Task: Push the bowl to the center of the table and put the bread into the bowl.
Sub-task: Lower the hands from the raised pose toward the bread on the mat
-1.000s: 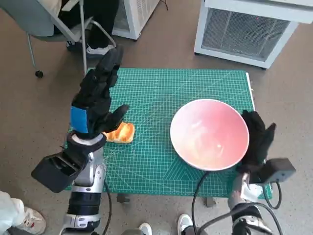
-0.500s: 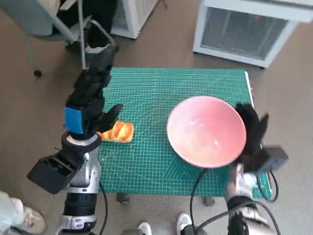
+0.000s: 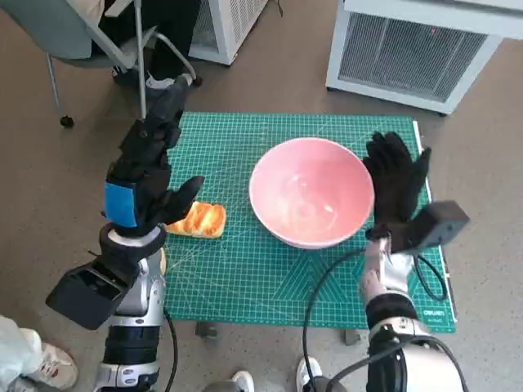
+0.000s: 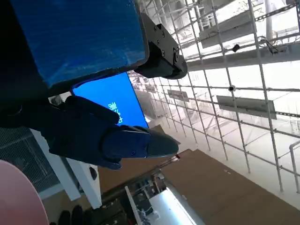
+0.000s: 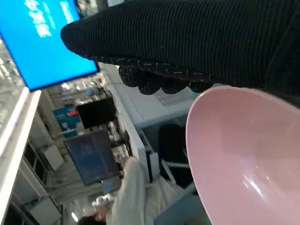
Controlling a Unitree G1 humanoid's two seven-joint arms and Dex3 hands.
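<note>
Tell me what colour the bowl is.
Pale pink, inside and out; the bowl shows best in the head view.

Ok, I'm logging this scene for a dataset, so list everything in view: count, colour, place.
Bowl: one, pink, empty, near the mat's middle.
Bread: two, golden-orange, on the mat's left part, beside the left hand, one mostly hidden by the arm.
Cutting mat: one, green with a grid, covering the table.
Chair: one, grey, on the floor beyond the table's left corner.
White units: two, on the floor beyond the table.
Person: legs in dark trousers by the chair.
Left hand: black with blue tape, raised over the mat's left edge, fingers spread.
Right hand: black glove, against the bowl's right side.
</note>
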